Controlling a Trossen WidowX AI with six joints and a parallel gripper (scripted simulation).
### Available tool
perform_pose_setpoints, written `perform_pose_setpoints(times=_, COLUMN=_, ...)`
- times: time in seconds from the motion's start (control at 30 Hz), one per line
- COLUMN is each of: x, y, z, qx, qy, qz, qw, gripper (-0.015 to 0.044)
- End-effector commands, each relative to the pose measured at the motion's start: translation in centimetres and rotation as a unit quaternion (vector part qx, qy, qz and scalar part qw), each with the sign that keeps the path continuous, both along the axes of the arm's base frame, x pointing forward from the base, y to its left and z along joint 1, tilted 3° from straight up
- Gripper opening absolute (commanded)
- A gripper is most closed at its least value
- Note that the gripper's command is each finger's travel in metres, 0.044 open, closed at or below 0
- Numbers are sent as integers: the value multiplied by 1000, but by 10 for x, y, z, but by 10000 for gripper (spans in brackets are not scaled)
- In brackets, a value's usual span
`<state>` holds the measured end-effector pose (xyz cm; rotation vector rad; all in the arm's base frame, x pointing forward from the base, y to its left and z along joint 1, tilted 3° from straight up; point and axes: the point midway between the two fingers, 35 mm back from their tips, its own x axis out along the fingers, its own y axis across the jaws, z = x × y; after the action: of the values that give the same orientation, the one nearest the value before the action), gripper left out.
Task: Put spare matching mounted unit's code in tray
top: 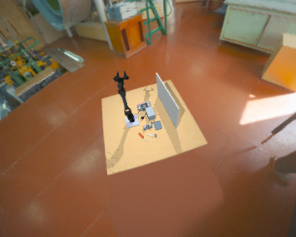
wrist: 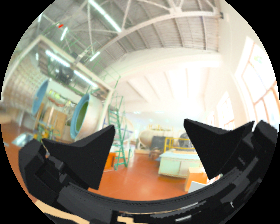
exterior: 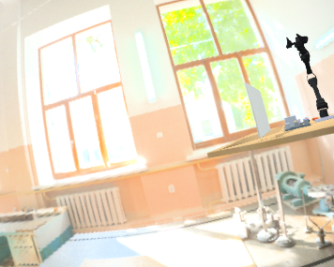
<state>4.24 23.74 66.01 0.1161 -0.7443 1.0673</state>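
My arm stands nearly upright on the tan table top, and my gripper [top: 120,75] is raised high above it, open and empty. It also shows in the exterior view [exterior: 296,40] and in the wrist view [wrist: 149,143], where the two dark fingers stand wide apart with only the hall behind them. A grey upright panel [top: 168,100] stands on the table to the right of the arm. Small grey parts [top: 150,115] lie between the arm's base and the panel; a grey tray-like square [top: 158,125] lies near them. The codes are too small to read.
A small orange tool [top: 142,135] and a white piece [top: 150,135] lie near the front of the parts. An orange cabinet [top: 125,34] and a green ladder [top: 150,7] stand far behind the table. A green bench [top: 260,22] is at the far right.
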Motion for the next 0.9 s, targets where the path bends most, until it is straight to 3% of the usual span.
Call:
perform_pose_setpoints(times=0.0, x=34, y=33, z=-26, qx=-70, qy=20, qz=-47, qw=996, gripper=440)
perform_pose_setpoints(times=0.23, x=112, y=66, z=-87, qx=-196, qy=72, qz=-134, qw=969, gripper=440)
perform_pose_setpoints(times=0.47, x=189, y=68, z=-154, qx=-301, qy=154, qz=-199, qw=920, gripper=440)
perform_pose_setpoints(times=0.87, x=309, y=-18, z=-292, qx=-431, qy=411, qz=-303, qw=744, gripper=440)
